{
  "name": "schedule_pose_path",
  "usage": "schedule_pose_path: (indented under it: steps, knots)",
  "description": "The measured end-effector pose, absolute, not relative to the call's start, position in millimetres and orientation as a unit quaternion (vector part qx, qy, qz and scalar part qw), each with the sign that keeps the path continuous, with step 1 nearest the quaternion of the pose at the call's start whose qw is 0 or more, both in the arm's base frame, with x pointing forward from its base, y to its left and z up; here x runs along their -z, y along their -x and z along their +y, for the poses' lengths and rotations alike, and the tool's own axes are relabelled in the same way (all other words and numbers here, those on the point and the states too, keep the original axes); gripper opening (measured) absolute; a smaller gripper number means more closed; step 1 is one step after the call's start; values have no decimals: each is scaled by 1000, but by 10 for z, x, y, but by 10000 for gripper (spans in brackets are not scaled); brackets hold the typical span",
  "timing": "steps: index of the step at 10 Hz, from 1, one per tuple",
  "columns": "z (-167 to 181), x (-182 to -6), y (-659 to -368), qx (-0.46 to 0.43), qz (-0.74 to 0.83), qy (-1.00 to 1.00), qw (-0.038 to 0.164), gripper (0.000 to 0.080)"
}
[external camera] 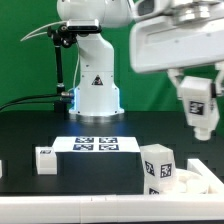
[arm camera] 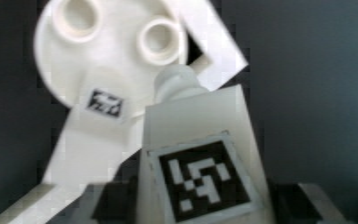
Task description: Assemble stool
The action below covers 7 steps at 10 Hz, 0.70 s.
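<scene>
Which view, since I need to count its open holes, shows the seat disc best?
The wrist view: the seat disc faces the camera with two open holes showing, though the held leg in the pincer covers part of it. The exterior view shows only its edge, low at the exterior view's right, with an upright leg in it.

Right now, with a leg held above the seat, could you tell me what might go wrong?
1. The held leg in the gripper looks tilted relative to the seat disc in the wrist view, so it may jam at a hole.
2. Another leg already stands in the seat disc, and lowering the held leg could knock against it.
</scene>
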State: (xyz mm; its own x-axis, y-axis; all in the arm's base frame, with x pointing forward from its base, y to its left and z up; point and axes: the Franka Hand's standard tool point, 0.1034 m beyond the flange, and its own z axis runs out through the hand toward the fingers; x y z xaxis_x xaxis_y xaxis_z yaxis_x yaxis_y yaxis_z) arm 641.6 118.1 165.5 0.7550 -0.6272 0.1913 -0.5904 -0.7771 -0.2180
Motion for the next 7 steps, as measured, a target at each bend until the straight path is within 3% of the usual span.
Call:
schedule_pose_path:
  steps: [3,4,5,7]
  knots:
    - [1501,-1589,-6385,186,342,916,99,325]
    - [1577,-1491,-6292,191,341,916,96,325]
    - [1494,-1418,-6208,192,312,927,78,325]
    - [1210,-1427,-6230,203,283,936,58,325]
